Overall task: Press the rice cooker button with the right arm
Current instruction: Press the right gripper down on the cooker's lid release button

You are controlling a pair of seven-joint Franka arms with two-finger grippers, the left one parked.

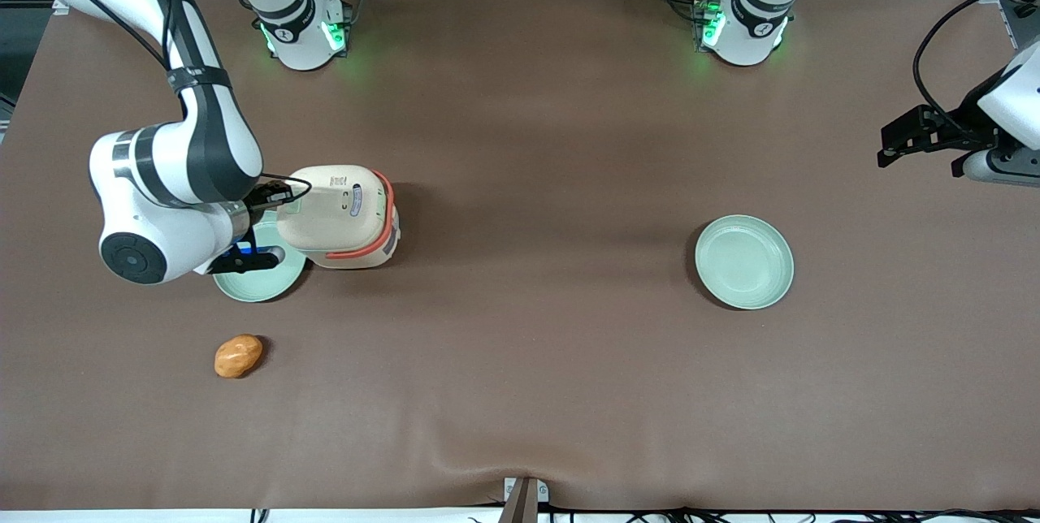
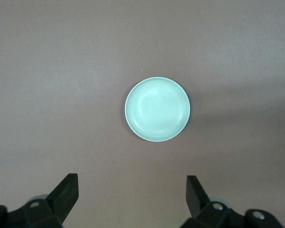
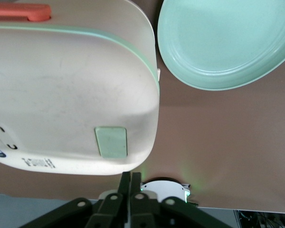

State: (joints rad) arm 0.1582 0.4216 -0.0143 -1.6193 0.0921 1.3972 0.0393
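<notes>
The cream rice cooker (image 1: pixel 341 214) with a coral-orange handle band stands on the brown table. It fills much of the right wrist view (image 3: pixel 61 85), lid closed, pale green rim showing. The pale green rectangular button (image 3: pixel 111 141) sits on the lid near its edge. My right arm (image 1: pixel 175 174) reaches over beside the cooker. Its black gripper (image 1: pixel 280 195) is shut and empty, with its fingers pressed together (image 3: pixel 129 179). The fingertips sit just off the lid's edge, close to the button and not on it.
A pale green plate (image 1: pixel 258 279) lies partly under the right arm, beside the cooker (image 3: pixel 223 42). An orange-brown bread roll (image 1: pixel 238 356) lies nearer the front camera. A second pale green plate (image 1: pixel 743 261) lies toward the parked arm's end (image 2: pixel 157 109).
</notes>
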